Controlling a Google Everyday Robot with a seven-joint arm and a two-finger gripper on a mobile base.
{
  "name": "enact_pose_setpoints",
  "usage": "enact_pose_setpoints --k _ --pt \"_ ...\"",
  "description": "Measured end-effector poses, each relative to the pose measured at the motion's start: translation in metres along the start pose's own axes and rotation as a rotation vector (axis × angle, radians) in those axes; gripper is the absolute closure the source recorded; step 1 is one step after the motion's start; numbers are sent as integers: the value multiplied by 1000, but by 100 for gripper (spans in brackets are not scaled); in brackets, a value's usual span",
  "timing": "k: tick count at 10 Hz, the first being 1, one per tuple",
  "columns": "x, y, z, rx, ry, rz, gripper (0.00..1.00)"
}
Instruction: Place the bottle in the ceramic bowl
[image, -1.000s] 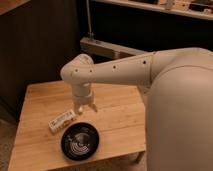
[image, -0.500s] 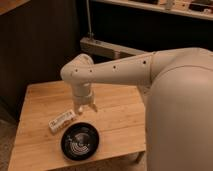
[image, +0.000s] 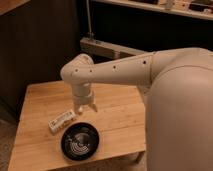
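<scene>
Spanning the scene from the right, the robot's pale arm (image: 125, 72) ends over the middle of the wooden counter (image: 120, 120). The ceramic bowl (image: 80, 145) sits empty close to the front edge, left of centre. The bottle (image: 61, 121) lies on its side just behind the bowl's far-left rim, near it but apparently not touching, in the half of the counter toward the left edge. Its long axis runs diagonally, from the front-left corner toward the back-right corner. The gripper (image: 85, 109) hangs pointing straight down just off the bottle's farther, right-hand end, its jaws spread apart and holding nothing. A grasp would likely need a short shift toward the left edge and the jaws turned to close across the slim body.
</scene>
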Motion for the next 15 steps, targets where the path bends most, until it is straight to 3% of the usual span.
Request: enact_pose_setpoints --k 3,5,7,8,9,11,13,15 --pt "0 0 0 0 0 0 35" --pt "-2 -3 -1 23 0 -6 35" --pt "-19 -7 -10 75 -43 -38 35" --pt "-33 -14 -16 78 -73 -81 35" --pt "-51 -22 -23 47 -110 -176 35" --pt "-77 -38 -35 -66 -162 -418 35" --pt "-85 -35 -41 -185 -174 -684 35" --pt "-85 -19 -38 -235 -150 -902 35"
